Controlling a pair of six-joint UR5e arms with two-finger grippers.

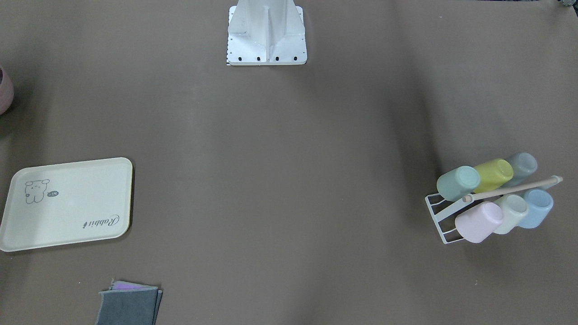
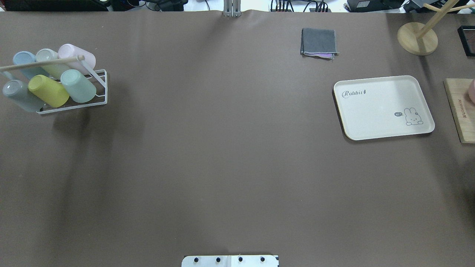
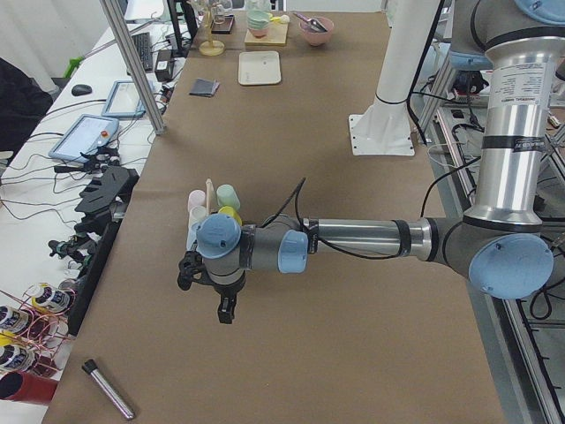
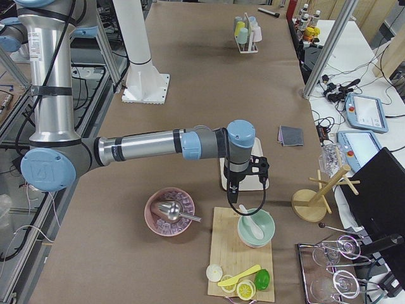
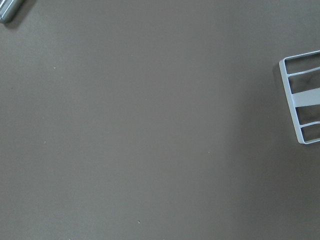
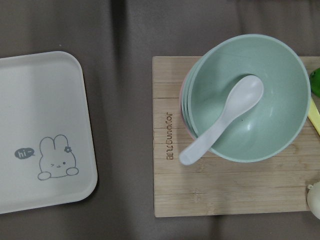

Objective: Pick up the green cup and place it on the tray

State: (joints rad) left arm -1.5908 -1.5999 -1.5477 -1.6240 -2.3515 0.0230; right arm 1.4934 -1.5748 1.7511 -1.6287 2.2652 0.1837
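The green cup [image 1: 458,183] is a pale mint tumbler lying tilted in a white wire rack [image 1: 440,216], next to a yellow-green cup [image 1: 494,175]. It also shows in the overhead view [image 2: 78,86] and the exterior left view [image 3: 228,196]. The cream tray [image 1: 67,203] lies bare at the table's other end [image 2: 382,107] [image 6: 40,130]. My left gripper [image 3: 222,311] shows only in the exterior left view, above the table near the rack; I cannot tell if it is open. My right gripper [image 4: 235,197] shows only in the exterior right view, over the tray's edge; I cannot tell its state.
The rack holds several other cups, with a wooden rod [image 2: 41,63] across it. A wooden board [image 6: 170,175] with a green bowl [image 6: 270,85] and white spoon lies beside the tray. A folded grey cloth [image 2: 319,42], a mug tree [image 2: 417,37] and a pink bowl [image 4: 169,212] stand nearby.
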